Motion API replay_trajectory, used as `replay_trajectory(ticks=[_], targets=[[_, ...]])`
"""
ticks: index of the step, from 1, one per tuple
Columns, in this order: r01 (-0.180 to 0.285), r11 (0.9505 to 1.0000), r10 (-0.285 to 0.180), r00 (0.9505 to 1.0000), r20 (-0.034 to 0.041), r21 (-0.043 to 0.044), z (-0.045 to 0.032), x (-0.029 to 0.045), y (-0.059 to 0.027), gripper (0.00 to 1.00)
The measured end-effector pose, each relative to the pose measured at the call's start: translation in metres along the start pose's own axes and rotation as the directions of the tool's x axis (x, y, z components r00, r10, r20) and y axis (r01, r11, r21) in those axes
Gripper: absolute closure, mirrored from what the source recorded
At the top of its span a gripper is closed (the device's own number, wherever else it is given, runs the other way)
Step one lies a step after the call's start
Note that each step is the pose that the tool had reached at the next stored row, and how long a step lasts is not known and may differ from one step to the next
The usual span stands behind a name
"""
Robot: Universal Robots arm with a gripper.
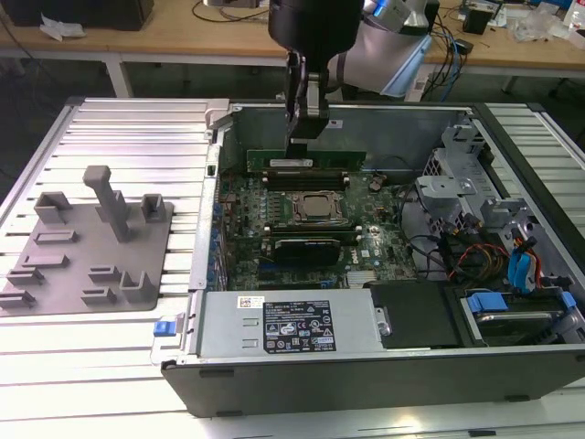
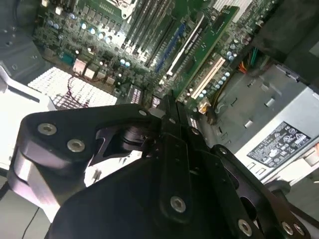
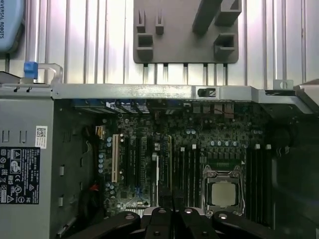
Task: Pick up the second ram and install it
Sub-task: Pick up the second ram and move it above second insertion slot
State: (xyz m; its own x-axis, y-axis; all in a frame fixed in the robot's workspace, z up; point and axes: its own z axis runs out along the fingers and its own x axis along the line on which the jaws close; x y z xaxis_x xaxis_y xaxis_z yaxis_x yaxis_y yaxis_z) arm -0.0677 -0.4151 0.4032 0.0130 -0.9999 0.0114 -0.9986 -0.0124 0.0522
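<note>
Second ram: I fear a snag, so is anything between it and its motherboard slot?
Nothing visible: the long green circuit-board stick stands at the memory slots beside the silver processor, under the end effector.

Parts holder [image 1: 87, 240] on table [image 1: 137, 128], computer case [image 1: 366, 380] at exterior view's right, motherboard [image 1: 251, 206] inside, second ram [image 1: 343, 153] under gripper [image 1: 300, 137]

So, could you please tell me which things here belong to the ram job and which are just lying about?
In the job:
- the second ram, on edge at the back of the motherboard
- the claw, right above it

Lying about:
- grey fixture tray
- black expansion card
- power supply
</note>
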Motion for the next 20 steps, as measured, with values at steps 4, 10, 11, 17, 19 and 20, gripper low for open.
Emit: replay_trajectory(ticks=[4, 10, 11, 17, 19, 20], targets=[[-0.006, 1.0000, 0.006, 1.0000, 0.0004, -0.0045, 0.0115, -0.0121, -0.0063, 0.91], [-0.006, 1.0000, 0.007, 1.0000, 0.0004, -0.0061, 0.0163, -0.0143, -0.0075, 0.91], [-0.006, 1.0000, 0.006, 1.0000, 0.0004, -0.0061, 0.0190, -0.0143, -0.0076, 0.91], [-0.006, 1.0000, 0.006, 1.0000, 0.0003, -0.0061, 0.0292, -0.0153, -0.0202, 0.91], [-0.007, 1.0000, 0.007, 1.0000, 0.0004, -0.0061, 0.0342, -0.0178, -0.0222, 0.91], [-0.006, 1.0000, 0.006, 1.0000, 0.0004, -0.0061, 0.0364, -0.0210, -0.0224, 0.91]])
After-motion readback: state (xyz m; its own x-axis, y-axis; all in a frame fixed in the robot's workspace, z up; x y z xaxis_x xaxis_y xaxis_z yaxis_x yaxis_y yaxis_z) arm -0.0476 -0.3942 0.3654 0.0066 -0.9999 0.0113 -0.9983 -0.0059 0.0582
